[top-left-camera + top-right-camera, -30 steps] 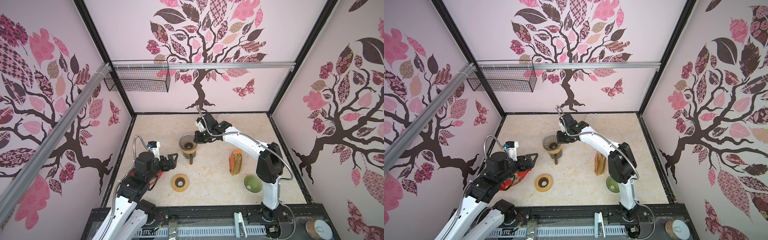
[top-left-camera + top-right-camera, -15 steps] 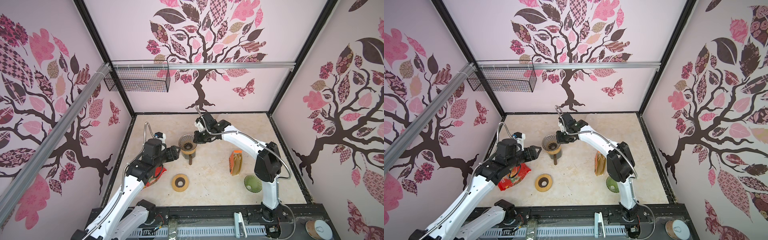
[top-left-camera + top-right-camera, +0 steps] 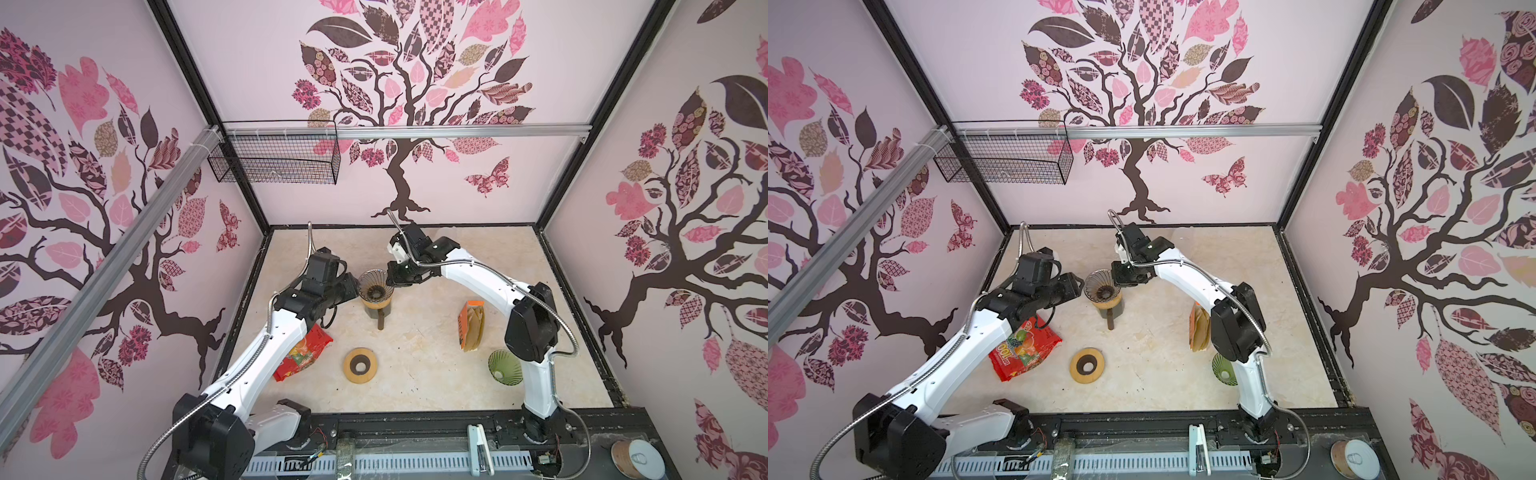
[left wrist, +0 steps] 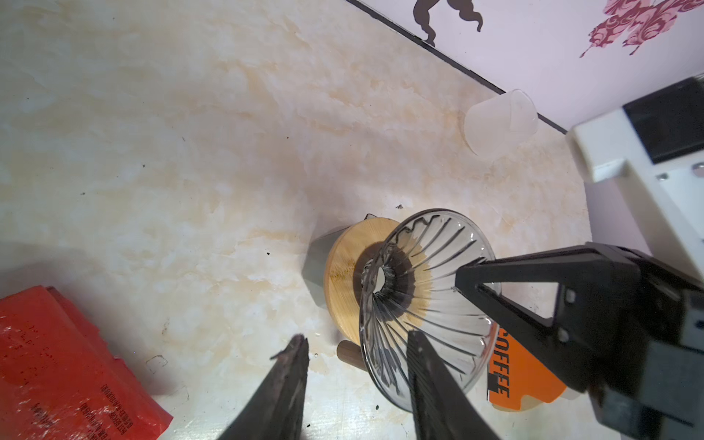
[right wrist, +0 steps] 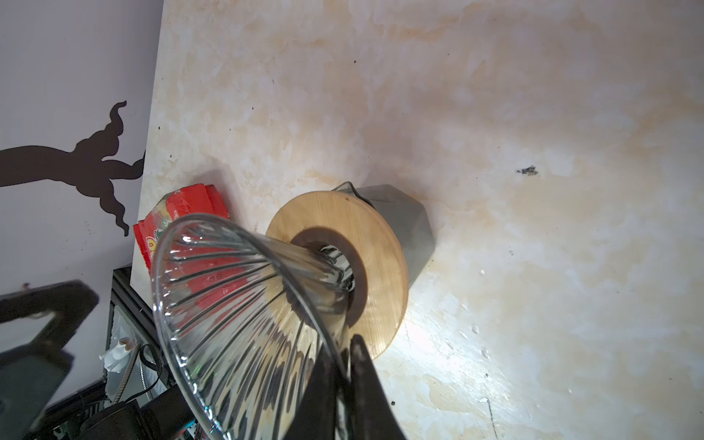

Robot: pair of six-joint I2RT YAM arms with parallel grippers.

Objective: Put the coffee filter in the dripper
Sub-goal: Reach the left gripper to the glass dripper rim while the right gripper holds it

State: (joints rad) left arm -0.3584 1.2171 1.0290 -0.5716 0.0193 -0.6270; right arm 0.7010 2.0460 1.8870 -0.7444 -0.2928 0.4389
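Note:
The clear ribbed glass dripper (image 3: 374, 286) (image 3: 1100, 284) stands on a wooden ring over a grey server in mid-table. My right gripper (image 3: 390, 278) (image 5: 344, 348) is shut on the far-right side of its rim, with the glass wall (image 5: 236, 289) pinched between the fingers. My left gripper (image 3: 353, 286) (image 4: 357, 337) is at the dripper's left side. Its jaws are apart, with the glass rim (image 4: 430, 244) between them, one finger outside and one over the bowl. The brown coffee filters stand in an orange pack (image 3: 471, 326) (image 4: 510, 377) to the right, untouched.
A red snack bag (image 3: 303, 353) lies under the left arm. A loose wooden ring (image 3: 360, 365) sits near the front, and a green dripper (image 3: 504, 368) by the right arm's base. A clear plastic cup (image 4: 499, 122) stands near the back wall. A wire basket (image 3: 274, 156) hangs on the back left.
My left arm has reached from the front left up to the dripper. The right gripper has stayed on the dripper.

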